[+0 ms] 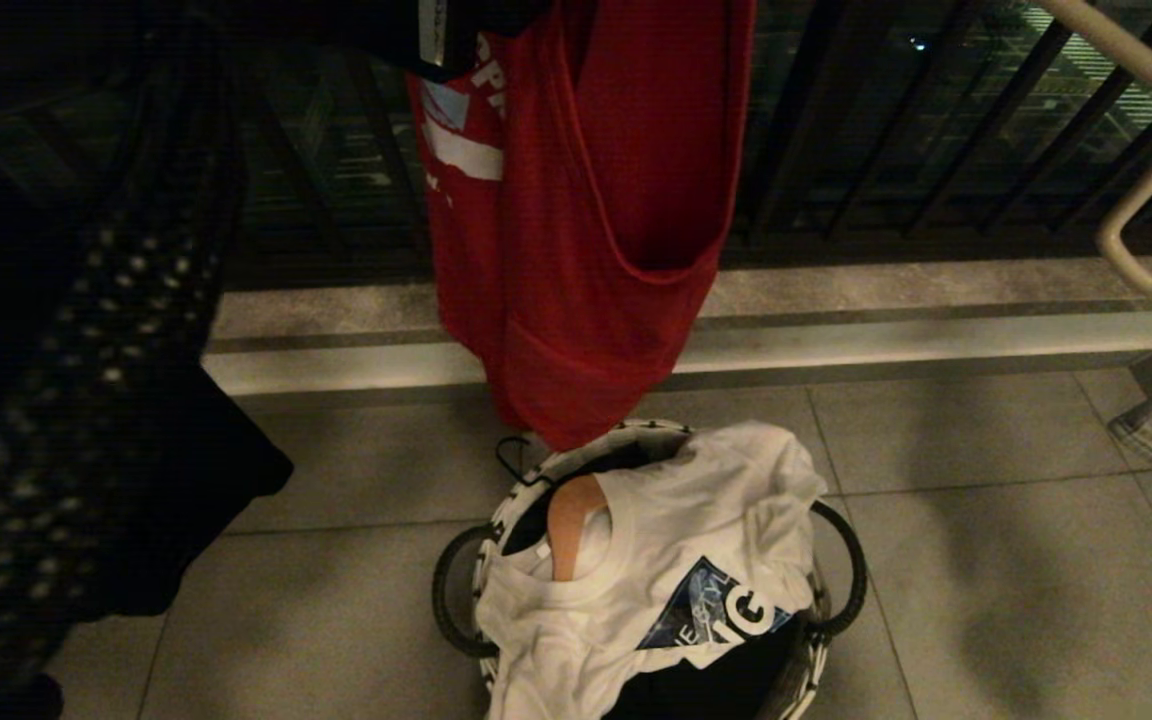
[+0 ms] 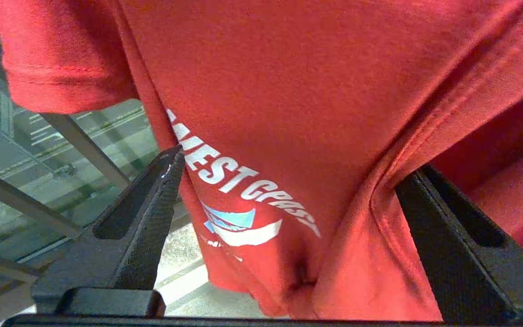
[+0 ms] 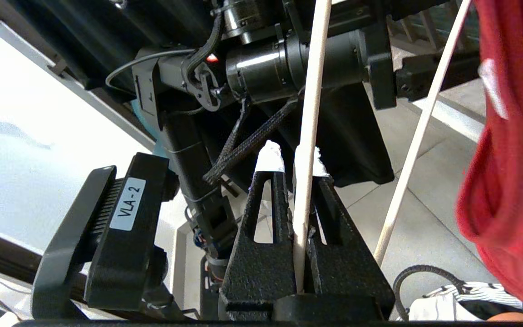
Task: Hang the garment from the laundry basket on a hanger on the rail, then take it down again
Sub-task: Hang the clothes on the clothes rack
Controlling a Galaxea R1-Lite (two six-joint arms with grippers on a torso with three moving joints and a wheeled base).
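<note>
- The red T-shirt (image 1: 576,220) hangs bunched and lengthwise down from the top of the head view, its lowest fold just above the far rim of the laundry basket (image 1: 841,560) on the tiled floor.
- The left hand (image 2: 288,218) has its fingers wide apart with the shirt's printed chest draped between them; a seam fold lies against one finger (image 2: 443,236), but nothing is pinched.
- The right hand (image 3: 298,181) is clamped together on one thin cream rod of the wire hanger (image 3: 309,113), which runs along the fingers; a second rod of it slants past beside the shirt.
- So the shirt lies straight ahead of the left hand, long axis vertical, and that hand is the nearer one; my guess is it must regrasp near the collar or shoulder to feed the hanger in.
- What holds the shirt up is out of view (probably the hanger itself).
- Room: open floor to the right; a dark garment (image 1: 86,420) crowds the left, railing bars (image 1: 886,120) close behind, and a white T-shirt (image 1: 656,570) on a wooden hanger (image 1: 571,525) fills the basket.
</note>
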